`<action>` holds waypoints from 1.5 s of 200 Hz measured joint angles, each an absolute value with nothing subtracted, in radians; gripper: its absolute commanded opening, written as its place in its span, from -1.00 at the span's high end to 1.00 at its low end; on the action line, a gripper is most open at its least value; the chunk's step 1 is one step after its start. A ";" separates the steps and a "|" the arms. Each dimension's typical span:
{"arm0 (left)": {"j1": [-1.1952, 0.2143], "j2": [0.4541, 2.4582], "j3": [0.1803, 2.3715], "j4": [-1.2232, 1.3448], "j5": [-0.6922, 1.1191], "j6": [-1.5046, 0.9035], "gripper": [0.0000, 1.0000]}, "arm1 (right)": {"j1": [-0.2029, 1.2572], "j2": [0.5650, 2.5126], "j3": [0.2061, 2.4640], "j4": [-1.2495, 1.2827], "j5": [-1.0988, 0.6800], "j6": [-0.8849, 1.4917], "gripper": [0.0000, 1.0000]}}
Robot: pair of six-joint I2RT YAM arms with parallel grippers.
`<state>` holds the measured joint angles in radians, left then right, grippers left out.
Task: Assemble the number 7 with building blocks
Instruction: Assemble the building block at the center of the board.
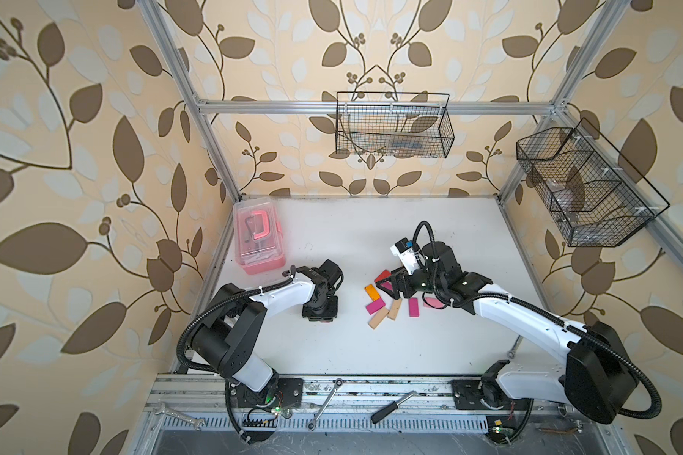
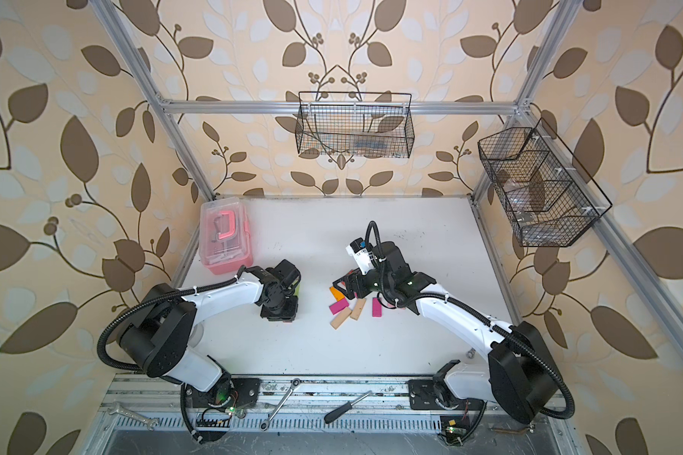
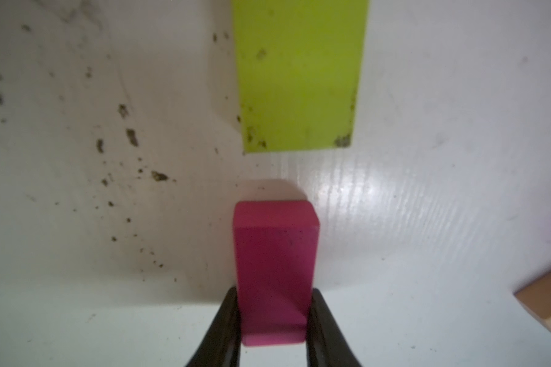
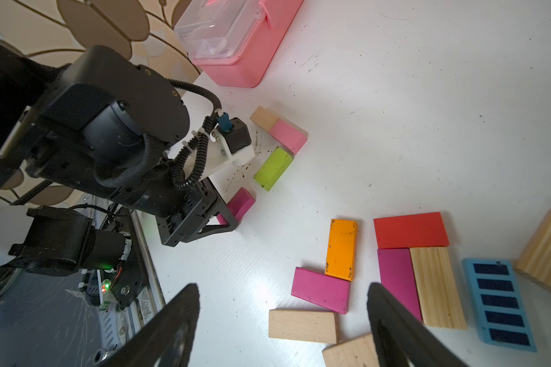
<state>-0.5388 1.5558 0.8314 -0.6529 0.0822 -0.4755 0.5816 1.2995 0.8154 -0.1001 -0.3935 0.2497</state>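
My left gripper (image 3: pixel 274 292) is shut on a magenta block (image 3: pixel 275 254), held low over the white table (image 1: pixel 371 354). Just beyond it a lime green block (image 3: pixel 299 73) lies flat, with a pink block (image 4: pixel 288 136) and a wood block (image 4: pixel 263 117) past that. My right gripper (image 4: pixel 282 295) stands open above the loose pile: an orange block (image 4: pixel 341 248), a red block (image 4: pixel 411 229), magenta blocks (image 4: pixel 320 289), wood blocks (image 4: pixel 301 325) and a blue striped block (image 4: pixel 498 305). In both top views the left gripper (image 1: pixel 319 315) is left of that pile (image 1: pixel 375 306).
A pink translucent box (image 1: pixel 258 240) stands at the table's back left corner. Two wire baskets (image 1: pixel 393 126) hang on the frame above the back and right. Wrenches (image 1: pixel 324 402) and a screwdriver (image 1: pixel 391 407) lie on the front rail.
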 measured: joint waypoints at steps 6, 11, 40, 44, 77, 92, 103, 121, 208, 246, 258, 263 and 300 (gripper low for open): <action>-0.535 1.559 0.834 -0.654 0.084 -0.471 0.48 | 0.582 1.300 0.815 -0.100 -0.393 0.250 -0.67; -0.535 1.561 0.837 -0.654 0.086 -0.468 0.48 | 0.582 1.301 0.815 -0.100 -0.393 0.250 -0.67; -0.522 1.578 0.854 -0.655 0.097 -0.439 0.48 | 0.587 1.311 0.815 -0.099 -0.394 0.250 -0.67; -0.522 1.580 0.856 -0.654 0.097 -0.436 0.48 | 0.587 1.312 0.815 -0.100 -0.394 0.250 -0.67; -0.515 1.593 0.869 -0.655 0.101 -0.418 0.48 | 0.587 1.312 0.815 -0.099 -0.394 0.250 -0.67; -0.513 1.596 0.872 -0.655 0.102 -0.416 0.48 | 0.588 1.314 0.816 -0.099 -0.394 0.250 -0.67; -0.509 1.597 0.873 -0.654 0.106 -0.414 0.48 | 0.590 1.319 0.816 -0.097 -0.393 0.250 -0.67; -0.507 1.601 0.876 -0.653 0.105 -0.409 0.48 | 0.592 1.325 0.816 -0.096 -0.393 0.250 -0.67; -0.502 1.618 0.894 -0.657 0.118 -0.392 0.47 | 0.595 1.328 0.816 -0.093 -0.393 0.250 -0.67; -0.495 1.619 0.894 -0.658 0.122 -0.392 0.35 | 0.596 1.355 0.816 -0.097 -0.377 0.250 -0.66; -0.495 1.619 0.894 -0.658 0.122 -0.392 0.30 | 0.596 1.363 0.816 -0.103 -0.369 0.250 -0.66; -0.495 1.619 0.894 -0.658 0.122 -0.392 0.26 | 0.596 1.366 0.816 -0.107 -0.365 0.250 -0.66; -0.496 1.617 0.895 -0.637 0.133 -0.392 -0.07 | 0.599 1.376 0.816 -0.133 -0.339 0.250 -0.66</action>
